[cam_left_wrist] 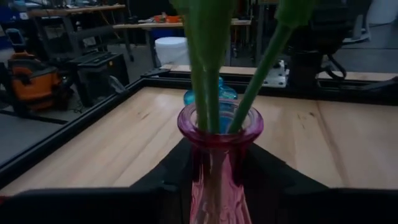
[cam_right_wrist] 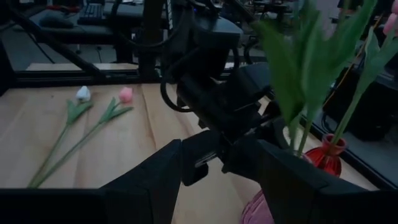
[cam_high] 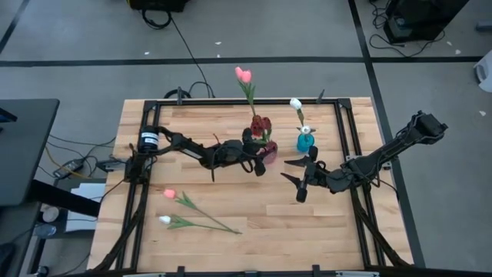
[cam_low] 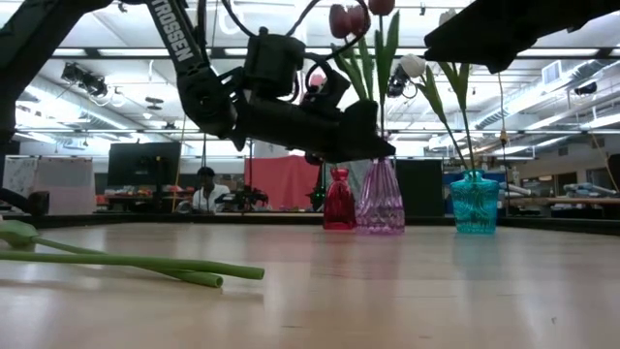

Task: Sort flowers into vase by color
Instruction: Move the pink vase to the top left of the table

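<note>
My left gripper (cam_high: 264,158) is closing on the pink glass vase (cam_high: 270,151), one finger on each side of its neck (cam_left_wrist: 217,134). Two green stems (cam_left_wrist: 205,68) stand in that vase, with dark maroon heads (cam_low: 349,19) above. Just beyond it, a red vase (cam_right_wrist: 326,158) holds a pink tulip (cam_high: 243,75). A teal vase (cam_high: 305,141) holds a white tulip (cam_high: 296,102). A pink tulip (cam_high: 169,192) and a white tulip (cam_high: 164,220) lie flat on the table's near left part. My right gripper (cam_high: 289,171) hangs open to the right of the pink vase, holding nothing. My left gripper comes level from the table's left, with its fingers (cam_left_wrist: 171,177) on either side of the pink vase's neck just below the rim. I cannot tell whether they touch the glass. The vase stands upright on its base on the table.
The three vases stand close together at the table's far middle (cam_low: 380,199). A black frame rail (cam_high: 231,104) runs around the wooden top. The two loose tulips' stems (cam_low: 145,262) stretch across the near left. Bare wood lies near and right (cam_high: 323,231). A person sits far behind the table (cam_low: 205,189).
</note>
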